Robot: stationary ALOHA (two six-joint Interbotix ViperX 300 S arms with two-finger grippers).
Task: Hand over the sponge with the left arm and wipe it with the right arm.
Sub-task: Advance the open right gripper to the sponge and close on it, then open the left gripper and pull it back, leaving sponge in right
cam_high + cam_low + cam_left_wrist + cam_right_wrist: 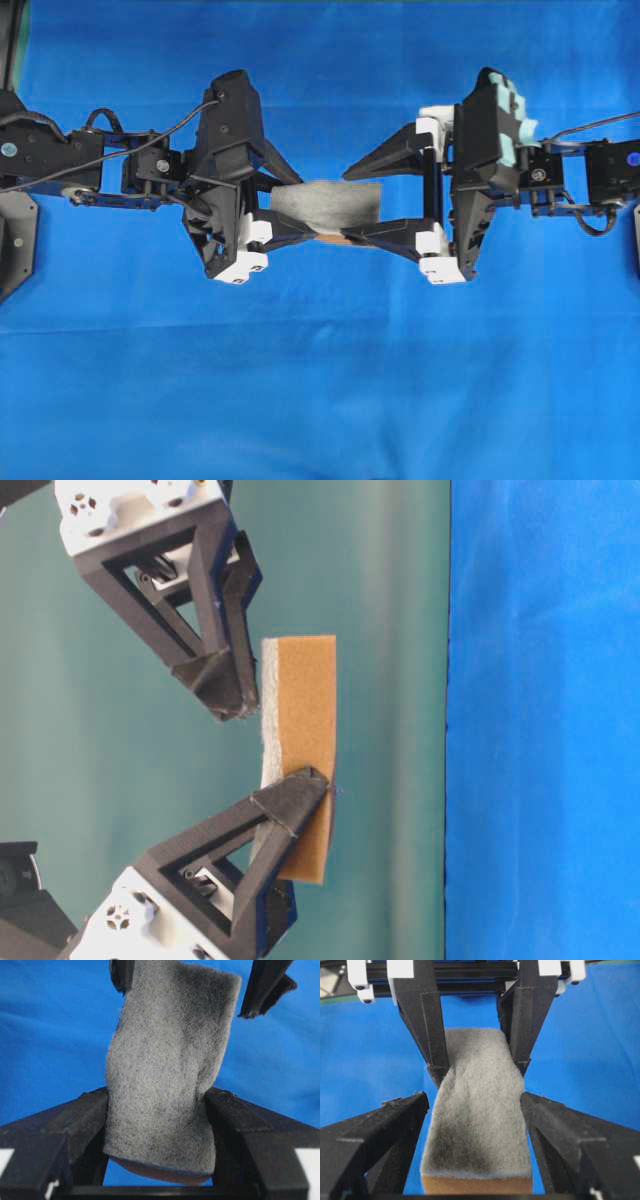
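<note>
Nearest the lens in the right wrist view, the sponge fills the middle of the frame, grey scouring face up and orange base showing along its bottom edge. It hangs in mid-air above the blue cloth, at the centre of the overhead frame, between the two arms. The left gripper is clamped on one end of it, fingers pressed hard enough to pinch the sides inward. The right gripper stands wide, its fingers flanking the other end; the lower finger looks to be touching the sponge's edge (the upper one stands clear of it).

My reading: the pick-up is done and the handover is midway. The right arm has not closed on the sponge, the left has not let go, and all the wiping is left.

Below is only the cloth, lightly creased, with a plain teal wall behind in the table-level view.
</note>
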